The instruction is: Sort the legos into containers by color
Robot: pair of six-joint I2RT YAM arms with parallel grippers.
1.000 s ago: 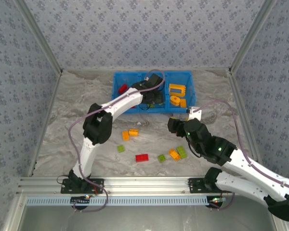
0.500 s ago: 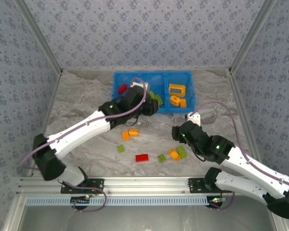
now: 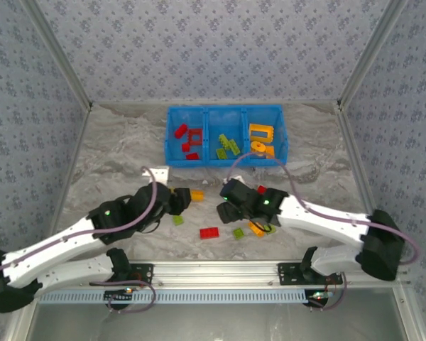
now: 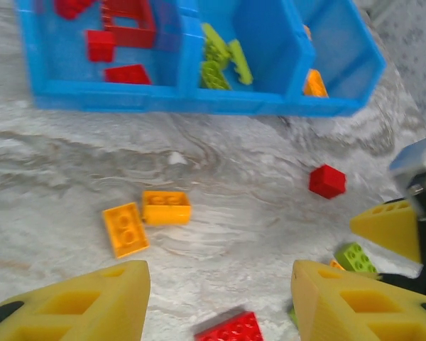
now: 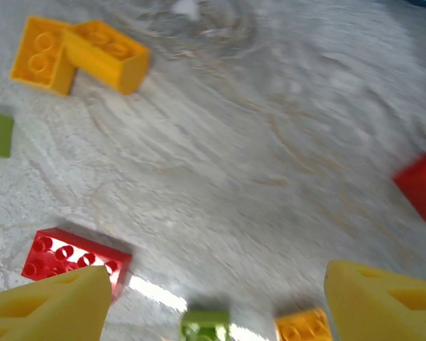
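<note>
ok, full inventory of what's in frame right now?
tray: one, blue, three compartments, far centre
red legos in tray: four, left compartment
green legos in tray: three, middle compartment
orange legos in tray: three, right compartment
loose orange legos: three, touching pair centre-left, one centre-right
loose red legos: two, flat one centre, cube farther back right
loose green legos: at least two, centre
left fingers: yellow, open, empty
right fingers: yellow, open, empty

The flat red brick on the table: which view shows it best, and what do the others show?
Top external: the flat red brick lies whole and uncovered. Left wrist catches part at the bottom edge; right wrist shows its studs closer, a corner behind a yellow finger.
</note>
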